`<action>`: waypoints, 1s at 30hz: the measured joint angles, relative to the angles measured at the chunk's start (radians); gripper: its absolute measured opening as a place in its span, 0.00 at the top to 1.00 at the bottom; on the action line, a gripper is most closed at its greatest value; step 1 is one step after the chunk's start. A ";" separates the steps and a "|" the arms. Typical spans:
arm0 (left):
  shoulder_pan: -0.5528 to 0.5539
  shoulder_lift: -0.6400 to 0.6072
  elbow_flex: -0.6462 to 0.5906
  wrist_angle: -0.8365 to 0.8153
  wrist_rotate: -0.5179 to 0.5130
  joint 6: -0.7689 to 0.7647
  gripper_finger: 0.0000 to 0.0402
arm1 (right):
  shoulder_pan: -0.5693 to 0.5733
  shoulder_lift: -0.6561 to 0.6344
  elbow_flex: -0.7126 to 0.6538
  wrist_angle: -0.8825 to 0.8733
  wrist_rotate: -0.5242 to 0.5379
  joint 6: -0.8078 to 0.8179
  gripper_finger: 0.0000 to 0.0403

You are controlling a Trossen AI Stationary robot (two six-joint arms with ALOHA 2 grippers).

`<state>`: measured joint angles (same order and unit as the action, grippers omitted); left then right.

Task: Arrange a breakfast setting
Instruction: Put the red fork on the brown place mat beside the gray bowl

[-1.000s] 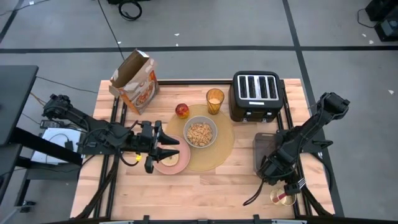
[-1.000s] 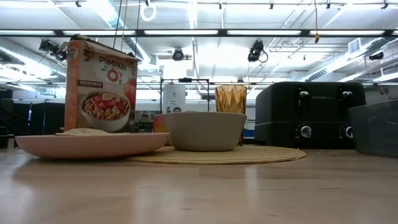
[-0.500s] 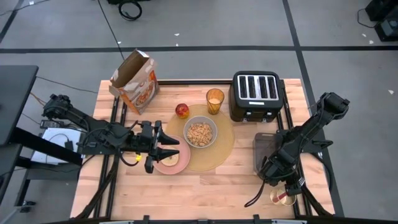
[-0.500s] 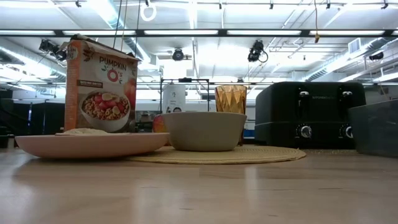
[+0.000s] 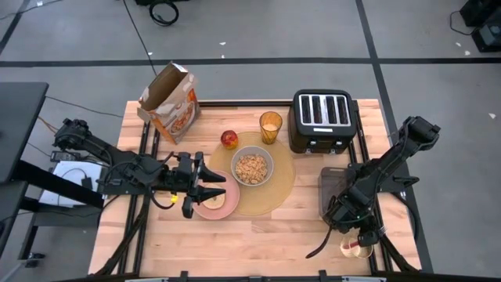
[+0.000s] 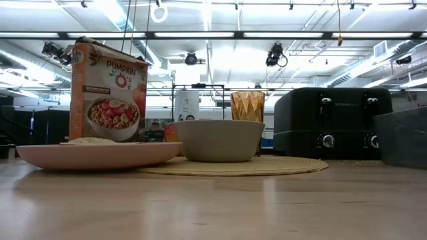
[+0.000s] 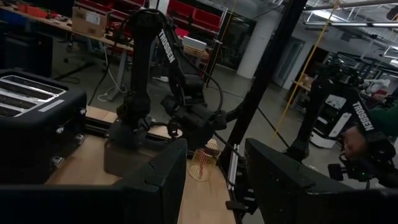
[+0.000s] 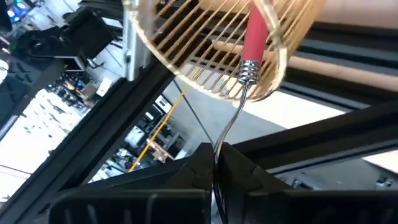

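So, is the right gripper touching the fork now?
Touching. In the right wrist view, the right gripper is shut on the red-handled fork's metal end.

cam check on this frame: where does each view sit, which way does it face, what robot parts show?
High: overhead, looking straight down; both arms show, the left gripper over the small pink plate.
Low: table height, facing level across the table; no arm shows.
Left wrist: looks across the table to the right arm, own dark fingers in the foreground.
Right wrist: looks at the gold wire basket, shut on the red-handled fork.
Shared: high and low both show the black four-slot toaster.
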<state>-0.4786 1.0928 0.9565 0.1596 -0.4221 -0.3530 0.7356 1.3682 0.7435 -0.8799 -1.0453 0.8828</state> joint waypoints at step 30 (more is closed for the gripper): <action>0.084 0.072 -0.001 -0.150 0.330 -0.418 0.35 | -0.218 0.008 0.859 -0.412 0.681 -0.641 0.97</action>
<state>-0.3948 1.1644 0.9558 0.0100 -0.0916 -0.7706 0.5174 1.3757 1.6021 -1.2922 -0.3645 0.2414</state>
